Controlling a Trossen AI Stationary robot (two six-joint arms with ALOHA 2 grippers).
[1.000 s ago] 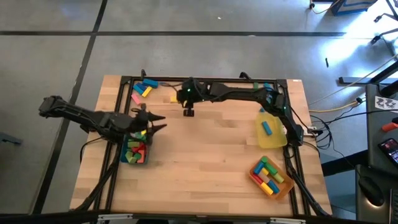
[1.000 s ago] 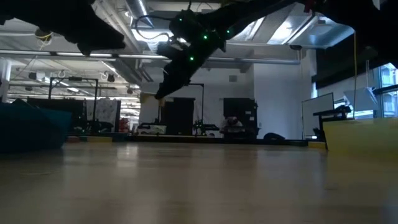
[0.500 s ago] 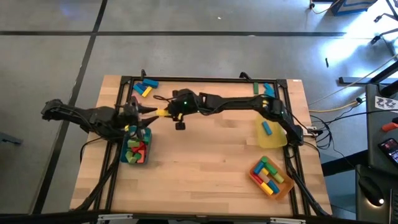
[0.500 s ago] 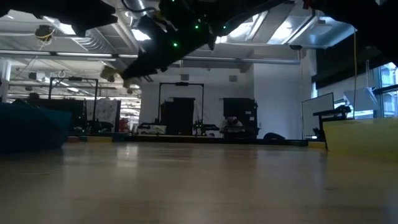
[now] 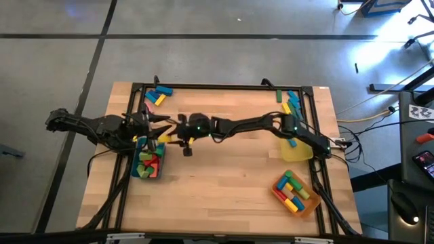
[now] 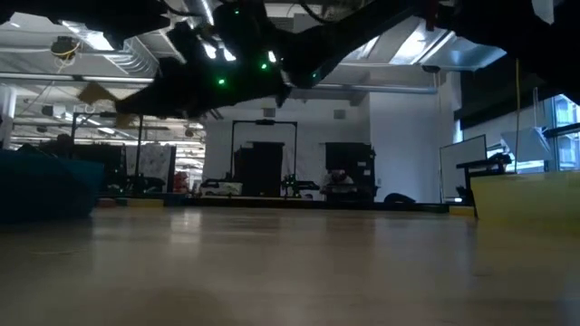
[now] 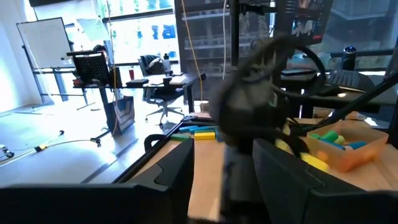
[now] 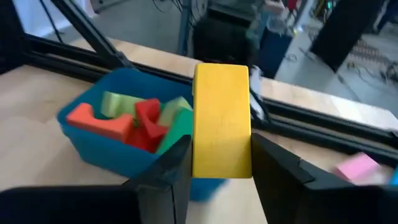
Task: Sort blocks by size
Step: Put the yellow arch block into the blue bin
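Note:
My right gripper (image 5: pixel 169 134) reaches across the table from the right and is shut on a yellow bar block (image 8: pixel 222 121). It holds the block over the far rim of the teal tray (image 8: pixel 102 158). Red and green blocks (image 8: pixel 140 121) lie in that tray (image 5: pixel 148 165). My left gripper (image 5: pixel 161 126) hovers at the tray's far left side, open, with nothing between its fingers (image 7: pixel 171 174). It faces the right gripper, which shows as a dark blur (image 7: pixel 255 106) close in front of it. My right gripper pinches the yellow bar by its two long sides (image 8: pixel 198 149) between its two fingers. The fingers come from the table's right, slanting a little downward, and lie along the bar. The bar juts out past the fingertips and is lifted clear above the teal tray.
Loose blocks lie at the far left (image 5: pixel 157 95) and far right (image 5: pixel 290 102) of the table. A pink block (image 8: pixel 357 167) lies beside the black frame rail. A yellow tray (image 5: pixel 298 150) holding a blue block and an orange tray (image 5: pixel 295 191) with several blocks stand at the right.
My right gripper has swung from the table's far middle toward the left and near side, tipping closer to level. It has carried the yellow bar to the teal tray. My left gripper has drawn back from over the tray toward the far left and risen a little.

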